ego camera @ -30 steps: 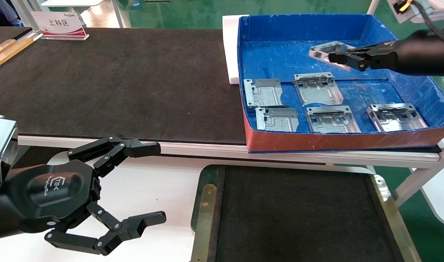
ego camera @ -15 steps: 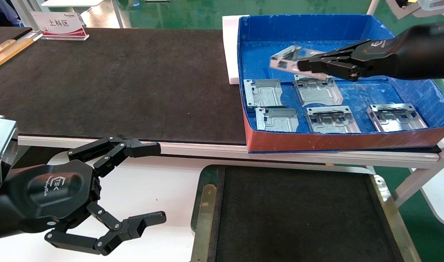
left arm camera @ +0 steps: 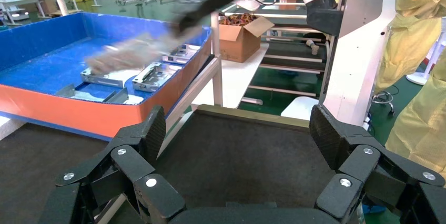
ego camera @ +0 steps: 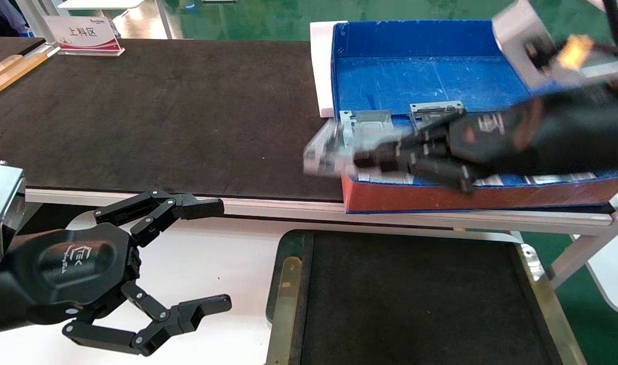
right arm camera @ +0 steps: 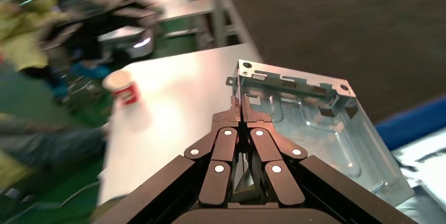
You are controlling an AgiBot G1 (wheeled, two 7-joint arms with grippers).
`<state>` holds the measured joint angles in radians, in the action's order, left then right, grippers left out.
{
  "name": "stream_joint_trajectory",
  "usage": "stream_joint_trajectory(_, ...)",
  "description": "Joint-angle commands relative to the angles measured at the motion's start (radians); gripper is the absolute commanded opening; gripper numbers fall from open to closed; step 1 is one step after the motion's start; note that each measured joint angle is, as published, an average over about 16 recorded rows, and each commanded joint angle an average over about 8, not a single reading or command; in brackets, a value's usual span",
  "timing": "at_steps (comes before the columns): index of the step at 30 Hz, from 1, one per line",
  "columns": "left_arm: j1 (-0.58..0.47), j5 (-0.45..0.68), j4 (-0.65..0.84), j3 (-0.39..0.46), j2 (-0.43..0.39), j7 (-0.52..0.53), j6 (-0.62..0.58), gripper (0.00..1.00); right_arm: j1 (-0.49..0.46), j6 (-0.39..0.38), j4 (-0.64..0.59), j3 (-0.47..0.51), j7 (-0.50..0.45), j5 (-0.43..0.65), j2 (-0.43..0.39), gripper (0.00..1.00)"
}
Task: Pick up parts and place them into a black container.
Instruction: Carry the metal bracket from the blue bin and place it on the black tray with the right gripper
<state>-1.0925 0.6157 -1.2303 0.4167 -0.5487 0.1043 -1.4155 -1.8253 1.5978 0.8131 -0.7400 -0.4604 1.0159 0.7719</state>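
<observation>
Black left hand (ego camera: pixel 207 256): spread wide, parked low beside black container (ego camera: pixel 288 243).
Held part (ego camera: pixel 325 152): blurred over blue box (ego camera: pixel 420 71) near-left corner in head view; sharp in right wrist view.
Right hand (right arm camera: pixel 240 109): pinching that part's edge.

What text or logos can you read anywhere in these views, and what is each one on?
"上料区": white and red placard on the long black table; its smaller print is unreadable.
Logo on the open black left gripper: too small to read.
Logo on the black right gripper, shut on the silver sheet-metal plate: blurred.
</observation>
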Motion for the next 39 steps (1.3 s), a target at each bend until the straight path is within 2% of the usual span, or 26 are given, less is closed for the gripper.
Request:
stream_joint_trajectory(1,0.000,0.000,0.000,0.000,0.000,0.000,0.000,1.00,0.033,-0.007,0.123,-0.036,-0.049,-0.073,-0.050,0.00)
stream_joint_trajectory(9,0.000,0.000,0.000,0.000,0.000,0.000,0.000,1.00,0.109,-0.019,0.254,-0.130,-0.024,-0.099,-0.105,0.00)
stream_joint_trajectory(19,0.000,0.000,0.000,0.000,0.000,0.000,0.000,1.00,0.189,-0.029,0.256,-0.214,0.081,-0.066,-0.103,0.00)
stream_joint_trajectory(28,0.000,0.000,0.000,0.000,0.000,0.000,0.000,1.00,0.219,-0.043,0.152,-0.277,0.199,0.015,-0.046,0.00)
stream_joint_trajectory(39,0.000,0.000,0.000,0.000,0.000,0.000,0.000,1.00,0.229,-0.099,-0.115,-0.330,0.386,0.127,0.135,0.00)
